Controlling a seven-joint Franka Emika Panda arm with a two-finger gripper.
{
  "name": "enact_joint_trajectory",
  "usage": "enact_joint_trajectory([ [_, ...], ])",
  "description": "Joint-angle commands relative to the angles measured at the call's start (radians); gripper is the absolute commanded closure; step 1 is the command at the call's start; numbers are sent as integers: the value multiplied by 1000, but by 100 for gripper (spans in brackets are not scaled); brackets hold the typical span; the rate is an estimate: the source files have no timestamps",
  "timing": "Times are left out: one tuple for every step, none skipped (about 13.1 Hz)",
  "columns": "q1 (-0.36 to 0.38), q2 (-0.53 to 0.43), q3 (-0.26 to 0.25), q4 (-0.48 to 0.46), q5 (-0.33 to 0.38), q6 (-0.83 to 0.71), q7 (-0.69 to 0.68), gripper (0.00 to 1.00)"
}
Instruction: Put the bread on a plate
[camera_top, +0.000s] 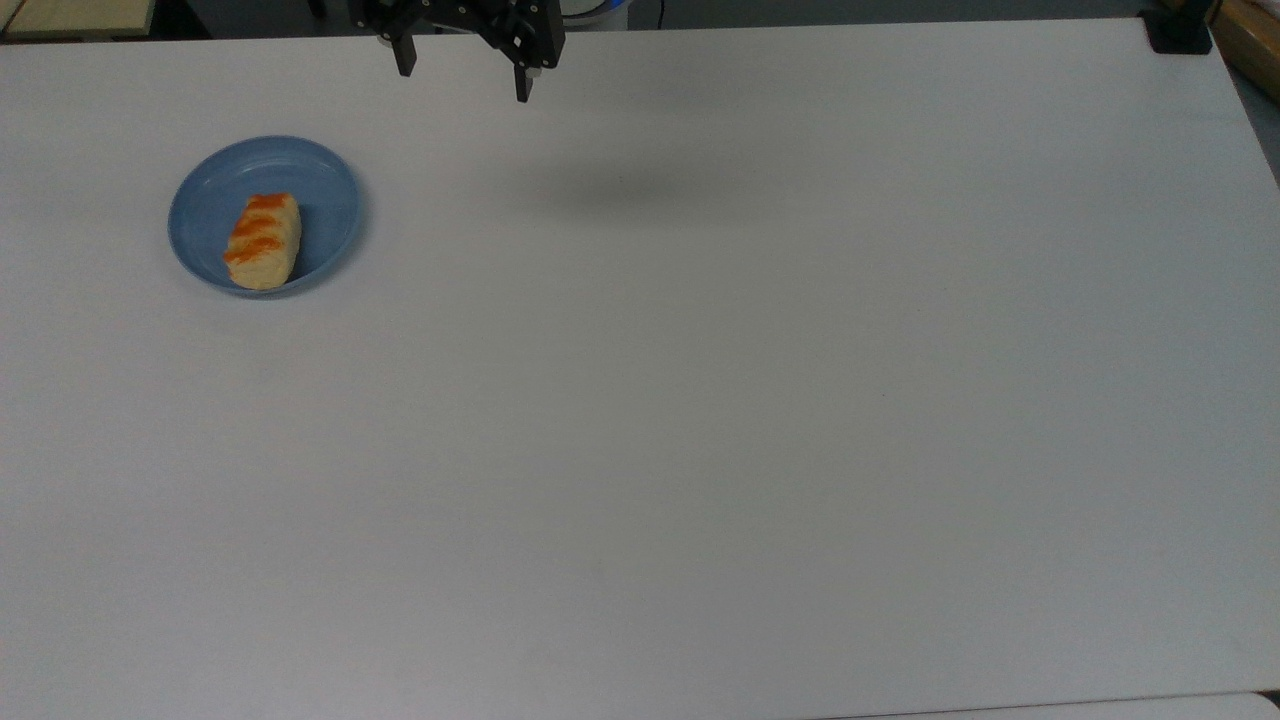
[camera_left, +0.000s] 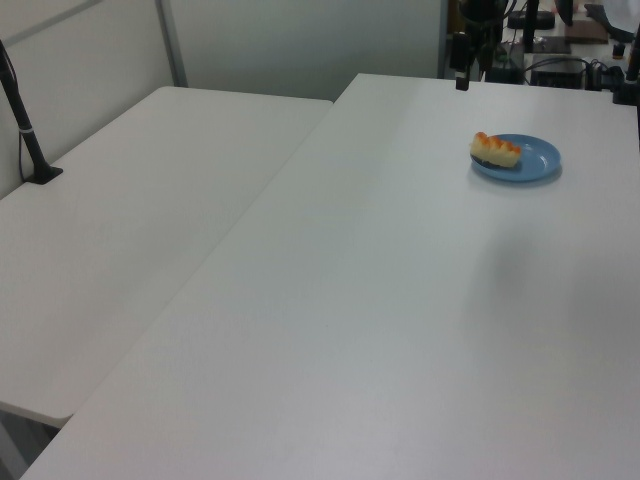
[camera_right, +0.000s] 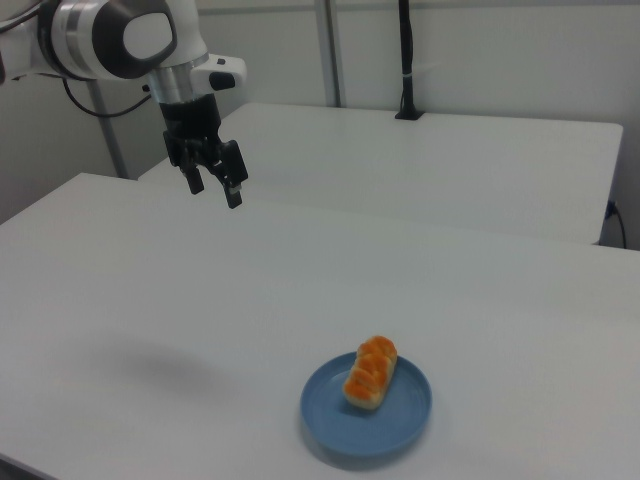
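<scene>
The bread (camera_top: 263, 241), a pale-yellow roll with orange-brown patches, lies on the light-blue plate (camera_top: 325, 205) at the top view's left. The left view shows the bread (camera_left: 496, 150) on the plate (camera_left: 538, 160) at its right. In the right view the bread (camera_right: 370, 372) rests on the plate (camera_right: 330, 410) near the bottom. My gripper (camera_top: 462, 82) hangs high above the table at the top view's upper edge, well to the right of the plate, open and empty. The same gripper (camera_right: 214, 190) appears at the right view's upper left.
The white table (camera_top: 700, 400) spreads wide to the top view's right and bottom. A second white table (camera_left: 120, 230) adjoins it on the left view's left, with a black post (camera_left: 25, 130) on it. A black clamp (camera_top: 1178, 30) sits at the top view's upper right corner.
</scene>
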Motion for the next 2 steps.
enact_joint_trajectory([
  [-5, -5, 12, 8, -8, -18, 9, 0],
  [-2, -5, 12, 8, -10, -18, 7, 0],
])
